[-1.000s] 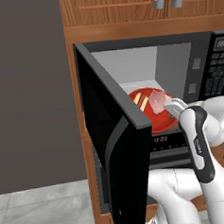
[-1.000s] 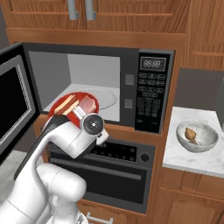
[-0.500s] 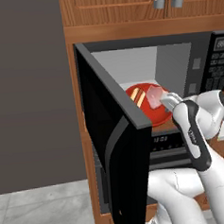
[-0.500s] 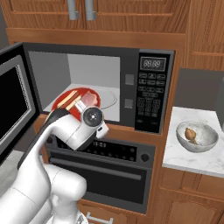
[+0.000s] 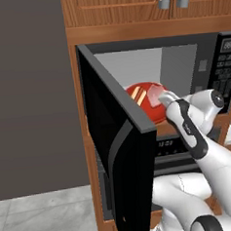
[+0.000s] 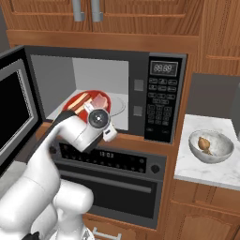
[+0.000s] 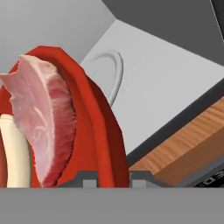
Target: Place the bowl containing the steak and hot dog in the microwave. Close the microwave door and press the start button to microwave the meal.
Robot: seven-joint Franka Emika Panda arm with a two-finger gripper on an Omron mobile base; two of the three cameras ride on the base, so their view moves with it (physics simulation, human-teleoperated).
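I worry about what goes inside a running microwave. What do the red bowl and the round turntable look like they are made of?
The bowl looks like glazed ceramic or hard plastic: opaque, uniform red, smooth thick rim; which one, the look leaves open. The turntable looks like clear glass: the white cavity floor shows through, with only a pale rim outline. Neither shows a metallic sheen.

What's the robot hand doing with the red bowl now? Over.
Gripper shut on the bowl rim. Bowl with steak and hot dog at the microwave mouth. Microwave door open, path clear.

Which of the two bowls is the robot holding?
The red bowl with steak and hot dog, at the microwave's mouth; the grey bowl sits untouched on the counter.
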